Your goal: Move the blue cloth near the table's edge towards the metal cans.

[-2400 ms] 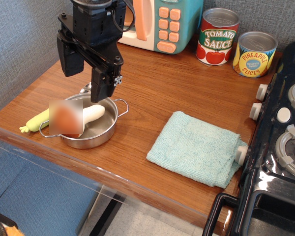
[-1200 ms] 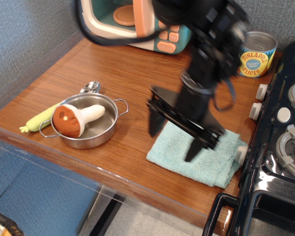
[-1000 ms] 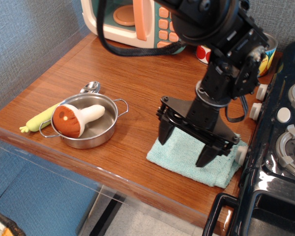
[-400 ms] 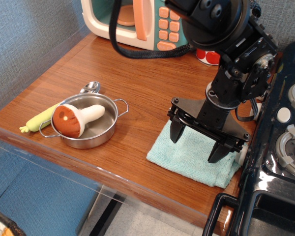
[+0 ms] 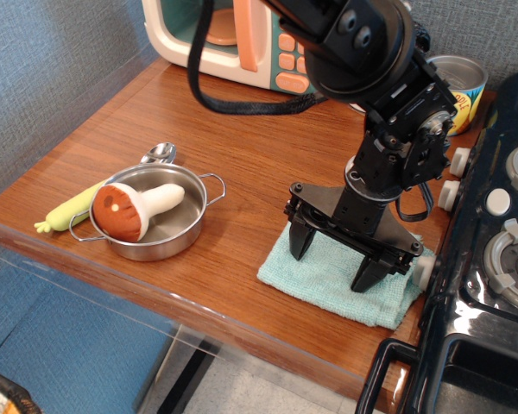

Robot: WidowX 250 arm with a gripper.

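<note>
The gripper (image 5: 333, 264) is standing over the blue cloth (image 5: 328, 281), its jaws spread wide with both tips pressing on the fabric. The cloth is lying flat near the tabletop's (image 5: 155, 112) front edge, toward the right corner. One metal can (image 5: 459, 86) is showing at the back right corner.

Brown wood-grain table (image 5: 233, 147) carrying kitchen playthings

The blue cloth (image 5: 332, 278) is lying flat near the front edge toward the right end, just beside the black toy stove (image 5: 492, 259). A steel pan (image 5: 160, 233) is sitting near the front-left corner, with a pale green-handled spoon lying against its left side. A toy microwave (image 5: 242, 39) is standing along the back edge, and one of the metal cans (image 5: 459, 86) is showing at the back-right corner.
</note>
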